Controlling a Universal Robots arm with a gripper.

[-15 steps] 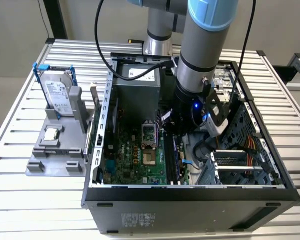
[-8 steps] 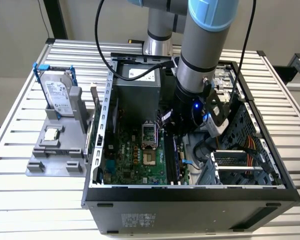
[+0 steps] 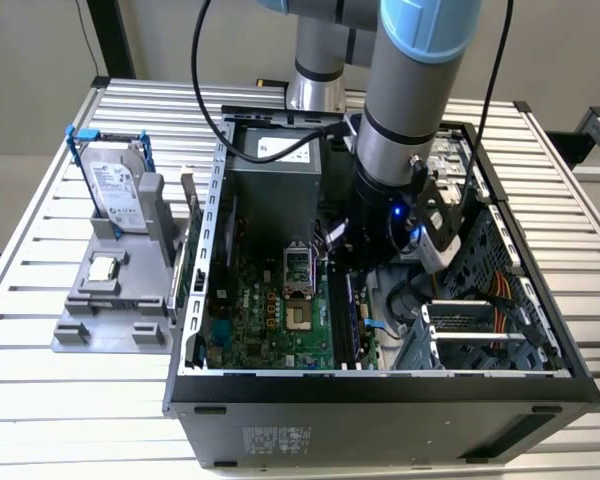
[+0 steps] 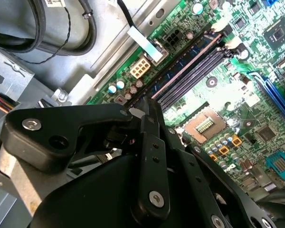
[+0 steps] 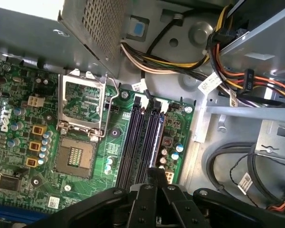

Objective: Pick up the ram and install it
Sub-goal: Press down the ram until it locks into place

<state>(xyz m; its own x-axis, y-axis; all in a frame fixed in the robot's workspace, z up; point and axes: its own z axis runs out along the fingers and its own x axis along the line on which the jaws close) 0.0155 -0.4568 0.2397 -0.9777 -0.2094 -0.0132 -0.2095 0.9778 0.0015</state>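
Note:
The ram [image 5: 157,137] is a thin dark bluish stick standing on edge in the outermost of the long black slots [image 5: 137,142], beside the open processor socket [image 5: 80,156]. In the second wrist view its top edge [image 4: 185,66] runs along the slots [image 4: 199,71] away from my fingers. My gripper [image 5: 154,172] is down inside the computer case with its fingers pressed together over the near end of the stick; it shows from behind as well [image 4: 148,107]. In the exterior view the ram [image 3: 346,310] lies just below the arm's wrist [image 3: 390,220].
A grey rack [image 3: 100,320] at the exterior view's left holds a silver hard drive with blue rails [image 3: 115,185] and a small square chip [image 3: 102,268]. The power supply box [image 5: 104,23], cable bundles [image 5: 228,71] and the case's metal bays [image 3: 480,330] crowd the slots.

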